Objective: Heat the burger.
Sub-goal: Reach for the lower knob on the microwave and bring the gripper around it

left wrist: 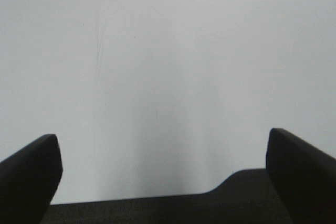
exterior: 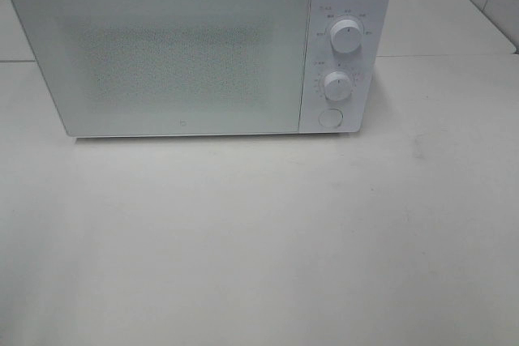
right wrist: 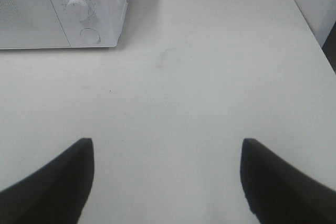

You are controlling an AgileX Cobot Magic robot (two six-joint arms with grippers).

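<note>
Microwave sat at the back of the worktop with its door fully shut. The burger was not in view in any picture: not on the worktop in front of the microwave, and not in either gripper. The door panel was frosted and speckled, so nothing could be seen through it. Whether the burger was inside or off-frame, cannot tell.

Left gripper was open with the fingers wide apart, nothing between them, only bare white surface ahead. Right gripper was also open and empty, over the worktop, facing the microwave's control side. Neither arm showed in the high view, so both were well apart from the microwave.

On the controls, the upper knob and lower knob both had pointers roughly up. The dial marks were too small to read. The round button sat below them. No light or glow showed behind the door.

Progress judgement: ambiguous, this looked like either the very start or the very end. If it was the start, everything was left to do: open the door, load the burger, shut the door, set a knob. Nothing visibly done could be confirmed from these views.
</note>
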